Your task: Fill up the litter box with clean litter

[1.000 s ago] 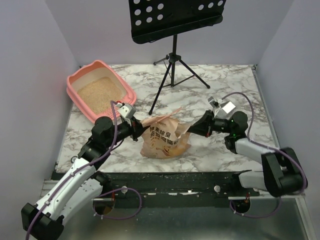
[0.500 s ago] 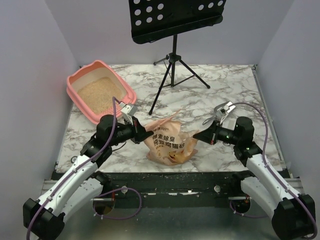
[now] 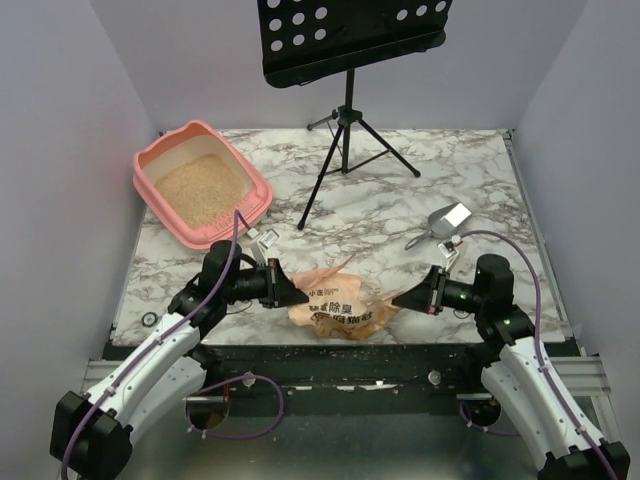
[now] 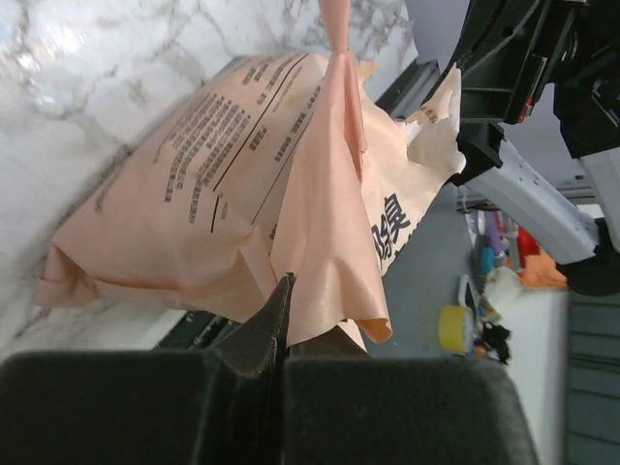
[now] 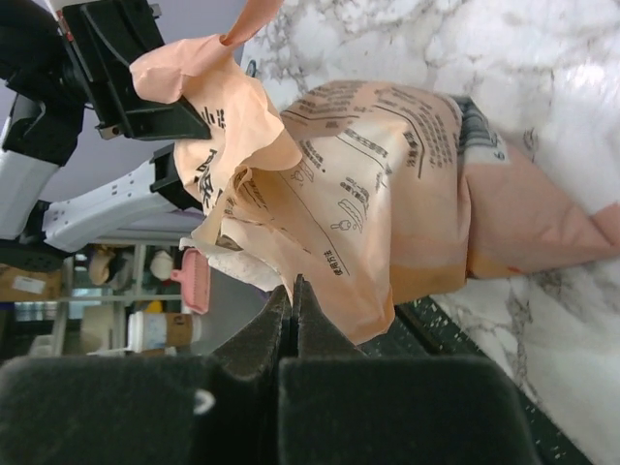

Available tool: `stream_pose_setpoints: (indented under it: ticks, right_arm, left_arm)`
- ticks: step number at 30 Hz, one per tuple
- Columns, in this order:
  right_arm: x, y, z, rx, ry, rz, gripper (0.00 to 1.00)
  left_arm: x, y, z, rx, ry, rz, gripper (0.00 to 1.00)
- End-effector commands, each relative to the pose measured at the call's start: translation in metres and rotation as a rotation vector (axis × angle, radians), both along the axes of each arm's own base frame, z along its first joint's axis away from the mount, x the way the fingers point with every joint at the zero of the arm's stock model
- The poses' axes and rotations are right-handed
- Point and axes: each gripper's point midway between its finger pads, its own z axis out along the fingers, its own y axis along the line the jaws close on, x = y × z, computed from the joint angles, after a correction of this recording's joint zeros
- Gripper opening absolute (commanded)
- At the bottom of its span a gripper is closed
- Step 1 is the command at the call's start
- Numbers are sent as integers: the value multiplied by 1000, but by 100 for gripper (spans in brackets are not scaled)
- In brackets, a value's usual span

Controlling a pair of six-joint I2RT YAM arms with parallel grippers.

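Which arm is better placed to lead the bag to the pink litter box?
Likely left. The left tool pinches the crinkled orange paper bag on the side nearer the salmon-pink plastic litter box; the right tool holds the far edge.

The worktop [image 3: 450, 170] has a glossy, marble-patterned surface. At upper left, the litter box [image 3: 195, 128] is smooth pink plastic, holding coarse, sandy litter [image 3: 200, 187]. The bag [image 3: 340, 310] at lower centre looks papery and matt (creased all over). The music stand [image 3: 345, 35] appears to be matt black metal.
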Motion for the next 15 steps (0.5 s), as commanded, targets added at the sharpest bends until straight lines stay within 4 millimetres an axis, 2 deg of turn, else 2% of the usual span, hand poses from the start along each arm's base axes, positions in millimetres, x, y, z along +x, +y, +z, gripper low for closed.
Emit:
stream_pose_setpoints:
  ticks: [1, 4, 9, 13, 15]
  right_arm:
    - [-33, -1, -21, 19, 216, 39, 1]
    - [-41, -4, -28, -1, 252, 28, 1]
    - [-52, -19, -44, -137, 301, -31, 1]
    - [-56, -21, -38, -146, 284, -47, 1]
    - [-58, -23, -42, -156, 297, -47, 1]
  left_arm:
    - [-29, 2, -19, 4, 235, -67, 0]
    - [-36, 6, -22, 8, 274, -80, 0]
    - [-41, 16, -25, 32, 312, -51, 0]
    - [-41, 28, -27, 86, 315, 2, 0]
    - [-40, 35, -31, 124, 315, 36, 0]
